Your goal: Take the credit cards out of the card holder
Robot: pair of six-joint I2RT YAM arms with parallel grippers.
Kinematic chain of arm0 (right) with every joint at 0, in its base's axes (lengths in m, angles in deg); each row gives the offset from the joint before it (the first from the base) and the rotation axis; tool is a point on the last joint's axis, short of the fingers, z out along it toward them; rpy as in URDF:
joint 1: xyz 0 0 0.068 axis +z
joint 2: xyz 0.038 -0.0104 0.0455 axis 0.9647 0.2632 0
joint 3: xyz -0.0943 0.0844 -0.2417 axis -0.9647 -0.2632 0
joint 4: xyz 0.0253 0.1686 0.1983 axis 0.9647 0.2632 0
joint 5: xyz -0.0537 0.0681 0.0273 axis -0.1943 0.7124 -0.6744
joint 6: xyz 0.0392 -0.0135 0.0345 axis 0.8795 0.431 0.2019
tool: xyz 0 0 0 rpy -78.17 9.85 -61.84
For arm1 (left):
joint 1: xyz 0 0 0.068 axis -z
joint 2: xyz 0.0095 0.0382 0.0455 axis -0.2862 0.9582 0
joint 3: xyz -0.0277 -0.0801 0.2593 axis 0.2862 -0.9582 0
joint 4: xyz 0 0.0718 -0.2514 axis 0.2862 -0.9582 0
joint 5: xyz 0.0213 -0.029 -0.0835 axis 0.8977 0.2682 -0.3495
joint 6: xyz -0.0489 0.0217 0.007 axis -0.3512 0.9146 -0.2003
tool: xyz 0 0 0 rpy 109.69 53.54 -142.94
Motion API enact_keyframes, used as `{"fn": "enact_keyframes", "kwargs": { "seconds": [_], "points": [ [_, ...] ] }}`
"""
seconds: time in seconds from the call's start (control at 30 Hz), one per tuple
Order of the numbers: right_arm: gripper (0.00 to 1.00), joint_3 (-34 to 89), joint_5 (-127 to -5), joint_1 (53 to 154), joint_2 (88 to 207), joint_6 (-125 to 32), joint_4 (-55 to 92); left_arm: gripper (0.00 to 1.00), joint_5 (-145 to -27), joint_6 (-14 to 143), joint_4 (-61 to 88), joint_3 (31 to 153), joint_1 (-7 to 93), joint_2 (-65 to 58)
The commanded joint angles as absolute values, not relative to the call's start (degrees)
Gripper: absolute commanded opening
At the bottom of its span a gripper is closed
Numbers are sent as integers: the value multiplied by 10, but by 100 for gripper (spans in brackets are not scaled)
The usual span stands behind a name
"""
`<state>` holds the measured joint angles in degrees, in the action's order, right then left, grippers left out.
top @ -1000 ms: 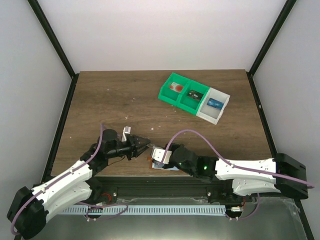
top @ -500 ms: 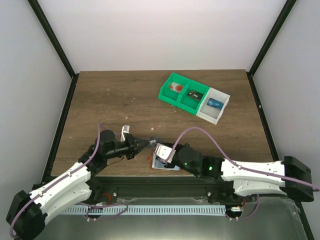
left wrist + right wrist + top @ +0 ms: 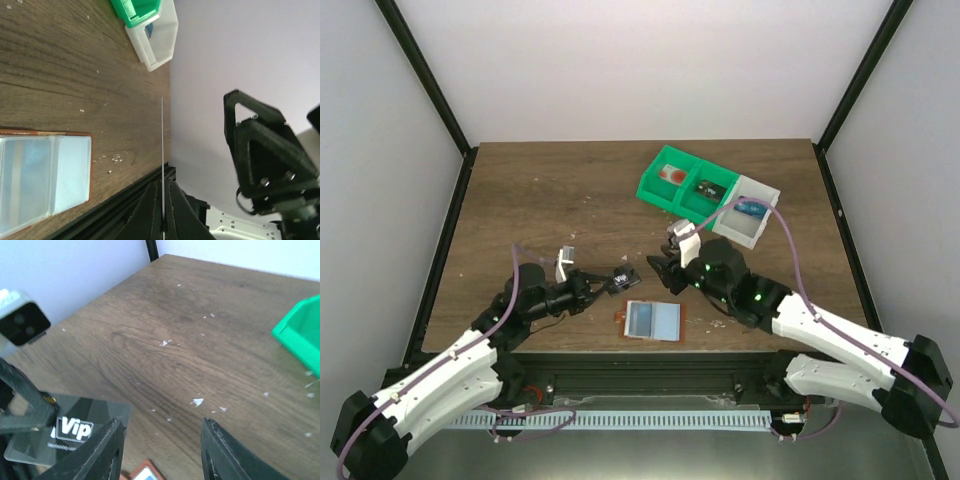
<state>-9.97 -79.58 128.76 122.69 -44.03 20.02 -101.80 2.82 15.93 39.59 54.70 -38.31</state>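
Observation:
The card holder (image 3: pixel 652 320) lies open on the table near the front edge, reddish-brown rim with pale blue-grey panels; it also shows in the left wrist view (image 3: pixel 45 180). My left gripper (image 3: pixel 610 284) is shut on a dark grey card (image 3: pixel 620 279) marked "Vip" and holds it above the table, left of and above the holder. The card appears edge-on as a thin line (image 3: pixel 163 160) in the left wrist view and flat (image 3: pixel 65 432) in the right wrist view. My right gripper (image 3: pixel 660 268) is open and empty, raised above the table behind the holder.
A green-and-white compartment tray (image 3: pixel 708 195) with small items stands at the back right; its white end shows in the left wrist view (image 3: pixel 155 37). Small white crumbs (image 3: pixel 197 401) lie scattered on the wood. The table's front edge runs just below the holder.
My right gripper has let go of the card in the air and moved back and right. My left gripper has taken the card over from it and holds it clear. The holder now lies fully uncovered.

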Motion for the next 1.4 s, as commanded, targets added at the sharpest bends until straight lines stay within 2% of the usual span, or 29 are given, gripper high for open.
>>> {"fn": "enact_keyframes", "kwargs": {
  "seconds": [0.0, 0.27, 0.67, 0.87, 1.13, 1.17, 1.23, 1.37],
  "points": [
    [45, -46, -607, 1231, 1253, -307, 265, 0, -1011, 90, 166, 387, 546, -389],
    [46, -48, -337, 1143, 1325, -195, 195, 0, -1025, 134, 219, 361, 545, -423],
    [45, -84, -240, 1135, 1370, -167, 131, 0, -1045, 111, 248, 359, 545, -438],
    [24, -99, -234, 1133, 1356, -148, 101, 0, -1054, 92, 266, 349, 545, -437],
    [1, -124, -226, 1126, 1341, -121, 64, 0, -1061, 82, 263, 345, 545, -438],
    [0, -125, -229, 1126, 1336, -121, 63, 0, -1058, 80, 259, 345, 545, -440],
    [1, -127, -241, 1125, 1325, -121, 64, 6, -1047, 76, 248, 344, 545, -443],
    [1, -128, -264, 1122, 1307, -120, 68, 40, -1033, 69, 237, 345, 545, -449]
  ]
}}
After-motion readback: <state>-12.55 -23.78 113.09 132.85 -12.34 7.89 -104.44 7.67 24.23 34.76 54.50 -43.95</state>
